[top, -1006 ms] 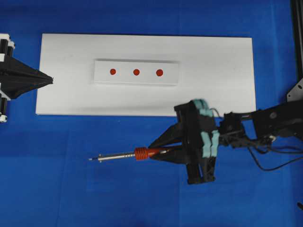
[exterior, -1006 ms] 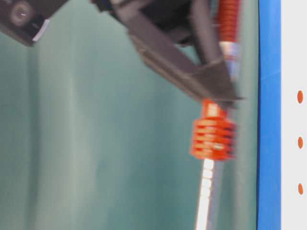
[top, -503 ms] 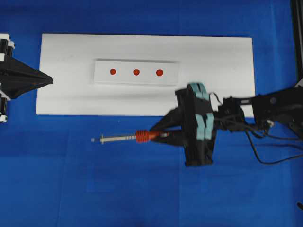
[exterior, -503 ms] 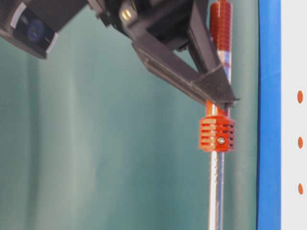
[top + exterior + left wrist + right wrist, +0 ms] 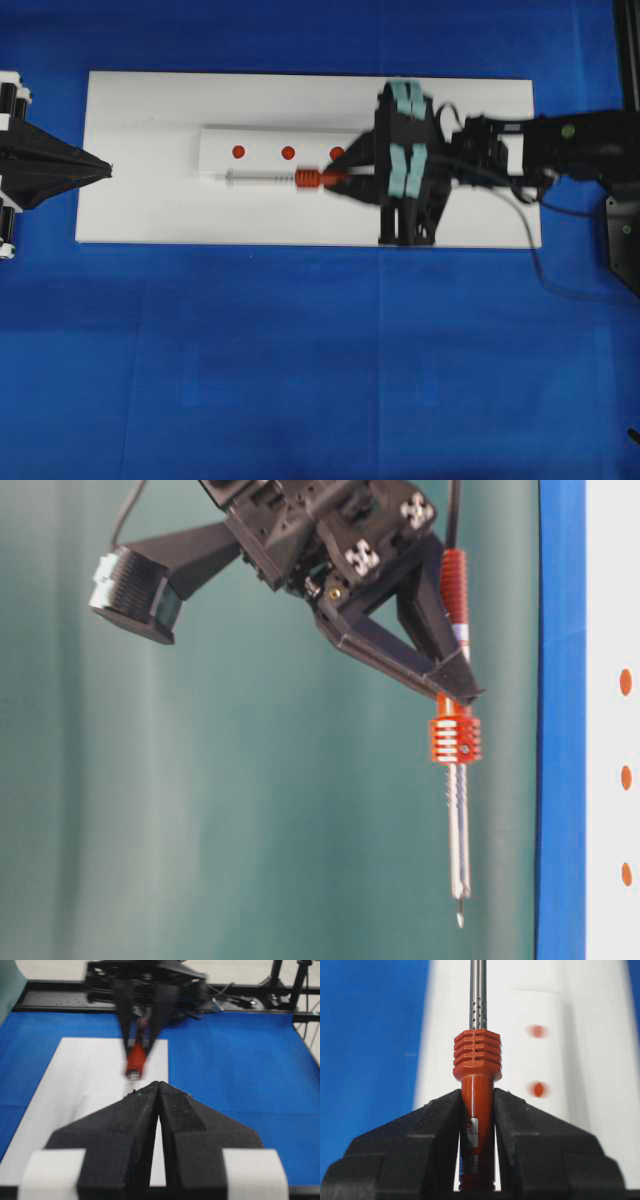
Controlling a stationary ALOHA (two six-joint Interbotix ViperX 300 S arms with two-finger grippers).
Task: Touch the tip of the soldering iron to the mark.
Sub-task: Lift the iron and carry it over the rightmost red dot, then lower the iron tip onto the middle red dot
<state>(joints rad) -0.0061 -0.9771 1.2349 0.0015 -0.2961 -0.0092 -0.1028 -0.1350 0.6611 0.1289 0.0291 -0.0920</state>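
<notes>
My right gripper [image 5: 338,178] is shut on the orange-red handle of the soldering iron [image 5: 308,179], holding it level with the shaft pointing left. Its tip [image 5: 218,178] hovers over the front edge of the white strip [image 5: 265,165], below the left dot and left of the mark [image 5: 288,152]. The table-level view shows the tip [image 5: 459,918] well off the board surface, with the mark [image 5: 626,777] apart from it. In the right wrist view the jaws [image 5: 477,1091] clamp the handle, and the mark [image 5: 538,1031] lies right of the shaft. My left gripper [image 5: 103,169] rests shut at the board's left edge [image 5: 158,1084].
The strip lies on a white board [image 5: 140,210] on blue cloth [image 5: 300,350]. Outer red dots [image 5: 238,152] [image 5: 337,152] flank the mark. The iron's black cord [image 5: 540,255] trails along the right arm. A dark frame [image 5: 625,60] stands at the right.
My right gripper has carried the iron from over the blue cloth in front of the board onto the board, over the strip's front edge. The left gripper has not moved.
</notes>
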